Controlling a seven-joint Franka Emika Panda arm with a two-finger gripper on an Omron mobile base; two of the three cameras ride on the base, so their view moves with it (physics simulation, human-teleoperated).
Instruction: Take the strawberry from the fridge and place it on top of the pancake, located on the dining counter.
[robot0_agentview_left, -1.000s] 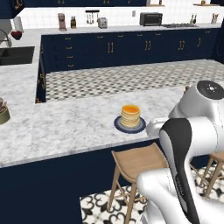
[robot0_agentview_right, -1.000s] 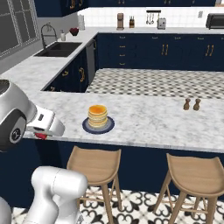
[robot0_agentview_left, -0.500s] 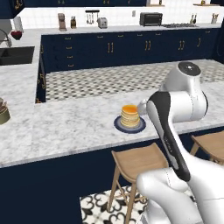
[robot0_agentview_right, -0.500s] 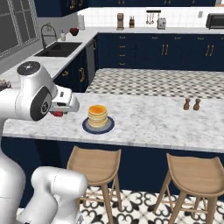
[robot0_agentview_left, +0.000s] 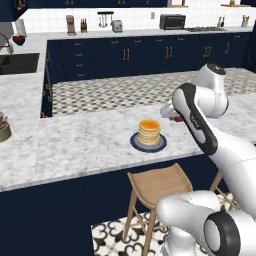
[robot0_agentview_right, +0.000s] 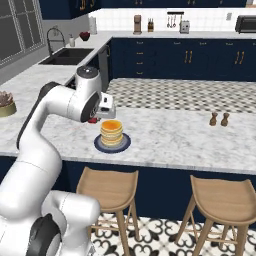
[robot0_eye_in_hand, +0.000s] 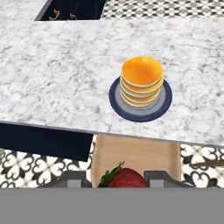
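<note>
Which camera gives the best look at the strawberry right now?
The hand view: the strawberry sits large between the gripper's fingertips, leaves visible. In the left base view it is a small red speck behind the arm; in the right base view, a red sliver under it.

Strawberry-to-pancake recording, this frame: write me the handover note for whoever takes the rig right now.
Claw: shut on the strawberry, whose red body and green leaves show between the fingertips in the hand view.
Pancake: stacked on its dark blue plate on the dining counter, nothing on top yet.
Position: the claw hangs close beside the stack, short of it, over a wooden stool at the counter's edge.
Done: the strawberry is fetched and carried to the counter.
Left: move over the stack, lower, open and set the berry on the top pancake, then back the arm off.
</note>
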